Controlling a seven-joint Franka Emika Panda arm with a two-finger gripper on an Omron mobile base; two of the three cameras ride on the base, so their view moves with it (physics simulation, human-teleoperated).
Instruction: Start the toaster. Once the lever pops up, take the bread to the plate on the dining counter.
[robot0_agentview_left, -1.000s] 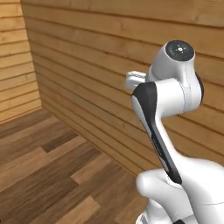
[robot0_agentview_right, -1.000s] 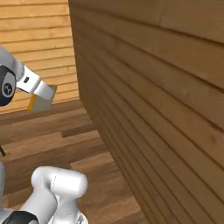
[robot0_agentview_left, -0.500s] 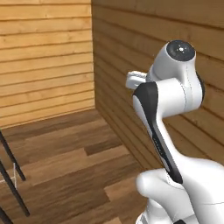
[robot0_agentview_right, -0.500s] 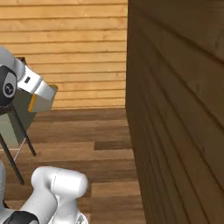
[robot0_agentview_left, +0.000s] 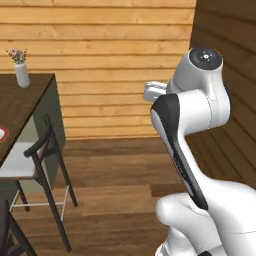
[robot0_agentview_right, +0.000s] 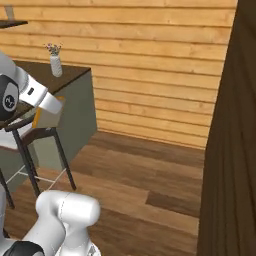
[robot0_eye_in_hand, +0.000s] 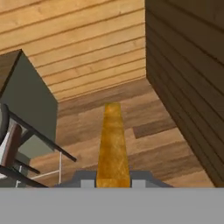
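The white arm's two-finger gripper (robot0_eye_in_hand: 113, 183) is closed narrowly on the thin golden-brown slice of bread (robot0_eye_in_hand: 113, 146), which stands edge-on between the finger tips in the hand view and reaches out ahead of them over the brown plank floor (robot0_eye_in_hand: 144, 127). In the right base view the same slice (robot0_agentview_right: 39, 115) shows as a tan edge just behind the pale end of the hand, held up in the air beside the dark-framed stool (robot0_agentview_right: 30, 145). The long dining counter with a dark brown wood-grain top and plain pale olive front (robot0_agentview_left: 25, 100) stands at the left of the left base view, well apart from the arm. On its top, at the picture's left edge, a sliver of the round plate with a red-orange rim and whitish centre (robot0_agentview_left: 2, 133) is visible, and farther back stands a small white vase with tiny flowers (robot0_agentview_left: 21, 75). A dark stool with a pale seat (robot0_agentview_left: 30, 165) is pushed up to the counter's near side. Light horizontal wooden boards (robot0_agentview_left: 115, 55) cover the far wall, and a darker plank wall (robot0_agentview_right: 232, 150) rises to the right.
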